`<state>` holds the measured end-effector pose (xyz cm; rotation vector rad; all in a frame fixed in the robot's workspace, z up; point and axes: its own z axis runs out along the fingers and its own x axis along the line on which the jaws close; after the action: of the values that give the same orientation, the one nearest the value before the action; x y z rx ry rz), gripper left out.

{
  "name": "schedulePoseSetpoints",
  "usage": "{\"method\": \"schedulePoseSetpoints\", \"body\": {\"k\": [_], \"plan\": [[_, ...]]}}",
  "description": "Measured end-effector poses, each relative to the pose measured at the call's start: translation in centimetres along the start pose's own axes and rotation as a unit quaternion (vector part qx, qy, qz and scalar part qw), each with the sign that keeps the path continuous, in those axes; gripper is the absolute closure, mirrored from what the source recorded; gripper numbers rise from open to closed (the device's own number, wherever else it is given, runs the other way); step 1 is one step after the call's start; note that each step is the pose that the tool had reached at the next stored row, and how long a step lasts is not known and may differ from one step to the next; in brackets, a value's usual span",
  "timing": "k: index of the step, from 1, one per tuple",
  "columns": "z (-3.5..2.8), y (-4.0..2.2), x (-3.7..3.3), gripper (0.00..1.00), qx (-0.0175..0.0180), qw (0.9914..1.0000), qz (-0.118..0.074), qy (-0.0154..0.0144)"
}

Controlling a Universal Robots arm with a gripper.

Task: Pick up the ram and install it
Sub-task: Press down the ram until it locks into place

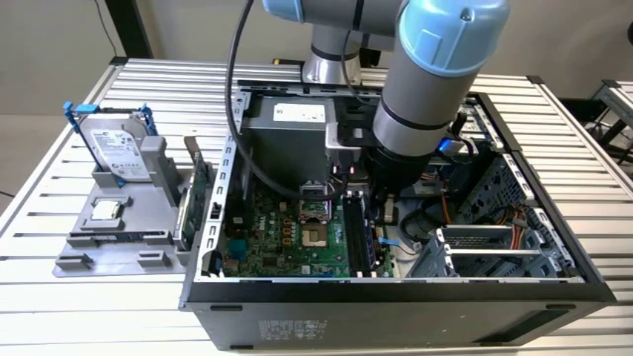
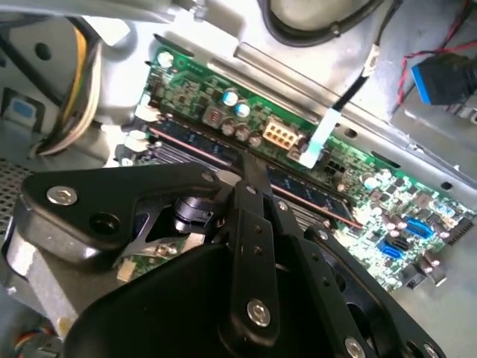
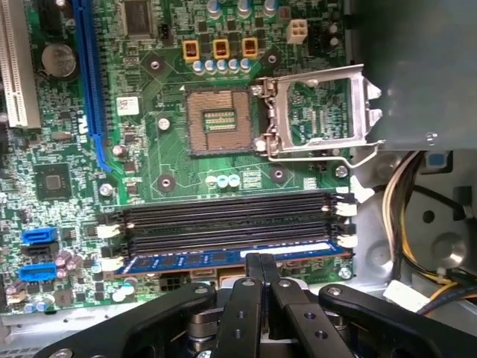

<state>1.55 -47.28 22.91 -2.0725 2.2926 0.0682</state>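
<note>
The ram (image 3: 201, 259) is a thin blue stick with black chips. It stands in the motherboard slot nearest the case wall, beside the empty black slots (image 3: 223, 220). In the second wrist view the ram (image 2: 313, 192) runs slantwise across the green board. My gripper (image 3: 261, 258) is shut, its two black fingers pressed together. Their tips rest on the ram's upper edge near its middle, as the gripper (image 2: 251, 162) in the second wrist view also shows. In the exterior view the arm (image 1: 420, 96) reaches down into the open computer case (image 1: 396, 297).
An open CPU socket (image 3: 215, 119) and its raised metal frame (image 3: 320, 112) lie beyond the slots. Cable bundles (image 3: 402, 186) run along the case wall. Outside the case, a grey fixture (image 1: 118, 237) carries a hard drive (image 1: 118, 152) and a green expansion card (image 1: 198, 189).
</note>
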Motion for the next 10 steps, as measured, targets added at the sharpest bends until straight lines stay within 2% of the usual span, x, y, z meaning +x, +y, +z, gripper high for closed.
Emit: {"method": "schedulePoseSetpoints", "body": {"k": [4, 10], "plan": [[0.04, 0.00, 0.07, 1.00, 0.0000, 1.00000, 0.000, 0.0002], [0.98, -0.01, 0.25, 1.00, -0.0002, 1.00000, 0.000, 0.0008]]}}
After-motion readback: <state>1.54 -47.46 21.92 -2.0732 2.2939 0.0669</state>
